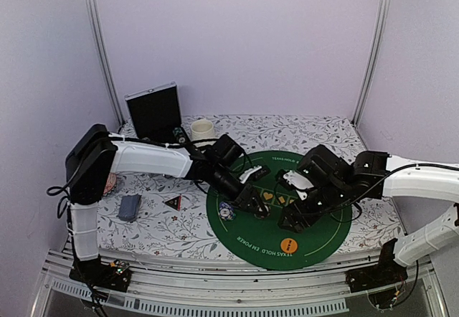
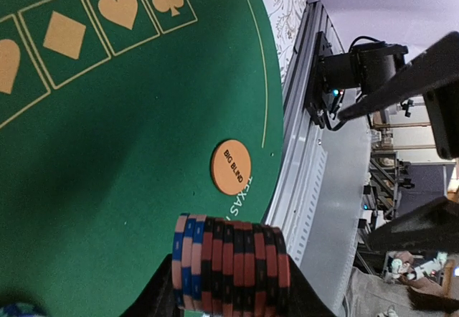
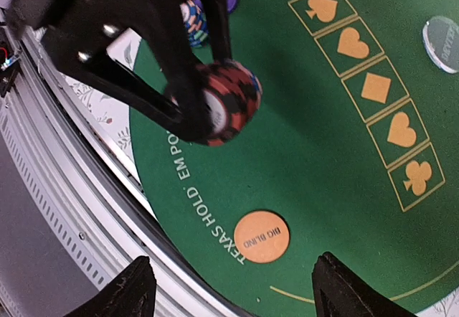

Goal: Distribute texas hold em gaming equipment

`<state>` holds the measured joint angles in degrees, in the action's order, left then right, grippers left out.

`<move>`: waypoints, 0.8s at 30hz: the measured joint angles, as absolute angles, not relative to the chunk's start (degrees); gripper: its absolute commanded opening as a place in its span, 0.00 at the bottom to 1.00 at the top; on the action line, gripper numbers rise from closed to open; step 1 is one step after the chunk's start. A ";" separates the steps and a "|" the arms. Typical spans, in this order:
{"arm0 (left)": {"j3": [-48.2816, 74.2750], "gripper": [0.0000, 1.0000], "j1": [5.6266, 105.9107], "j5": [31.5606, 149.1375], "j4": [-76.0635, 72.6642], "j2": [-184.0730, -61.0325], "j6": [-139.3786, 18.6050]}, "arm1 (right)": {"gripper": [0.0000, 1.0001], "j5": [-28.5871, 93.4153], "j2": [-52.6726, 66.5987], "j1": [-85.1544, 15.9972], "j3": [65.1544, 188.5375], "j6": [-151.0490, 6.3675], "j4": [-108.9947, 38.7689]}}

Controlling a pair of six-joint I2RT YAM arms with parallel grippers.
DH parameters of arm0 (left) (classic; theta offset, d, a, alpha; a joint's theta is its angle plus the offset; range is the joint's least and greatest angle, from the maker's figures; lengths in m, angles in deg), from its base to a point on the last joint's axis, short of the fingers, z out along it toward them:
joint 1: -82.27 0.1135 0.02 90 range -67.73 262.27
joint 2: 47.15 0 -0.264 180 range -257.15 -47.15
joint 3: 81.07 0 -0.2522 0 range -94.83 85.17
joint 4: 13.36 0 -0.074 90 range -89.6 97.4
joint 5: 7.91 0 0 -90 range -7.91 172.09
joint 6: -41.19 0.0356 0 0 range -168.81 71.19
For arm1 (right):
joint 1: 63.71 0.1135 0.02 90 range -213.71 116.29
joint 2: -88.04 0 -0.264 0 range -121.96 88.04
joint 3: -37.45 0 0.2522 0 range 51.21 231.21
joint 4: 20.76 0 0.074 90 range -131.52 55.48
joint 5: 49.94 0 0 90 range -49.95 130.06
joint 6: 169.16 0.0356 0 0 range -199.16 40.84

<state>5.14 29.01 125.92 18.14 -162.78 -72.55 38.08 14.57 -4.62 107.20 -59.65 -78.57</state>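
Note:
My left gripper (image 1: 257,208) is shut on a stack of dark red chips with a few blue-white ones (image 2: 229,263), held on its side just above the green poker mat (image 1: 237,242). The stack also shows in the right wrist view (image 3: 231,100). An orange "BIG BLIND" disc (image 1: 289,245) lies near the mat's front edge (image 2: 231,167) (image 3: 262,236). A blue-white chip stack (image 1: 227,211) stands on the mat's left part (image 3: 193,19). My right gripper (image 1: 292,222) is open and empty above the mat (image 3: 240,288). A black-red triangular token (image 1: 172,202) and grey-blue cards (image 1: 130,207) lie left of the mat.
A cream mug (image 1: 202,129) and an upright silver-edged black case (image 1: 154,110) stand at the back left. A pale round disc (image 3: 441,41) lies on the mat's far side. The metal table rail (image 1: 237,288) runs along the front.

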 measured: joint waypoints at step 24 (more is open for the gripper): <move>0.72 0.00 28.71 135.87 9.70 -174.36 -82.91 | 0.79 37.18 9.65 -4.13 88.75 -84.96 -39.14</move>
<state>0.72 28.71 135.87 9.70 -174.36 -82.91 37.18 9.65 -4.13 88.75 -84.96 -39.14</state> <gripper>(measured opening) 0.355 0.827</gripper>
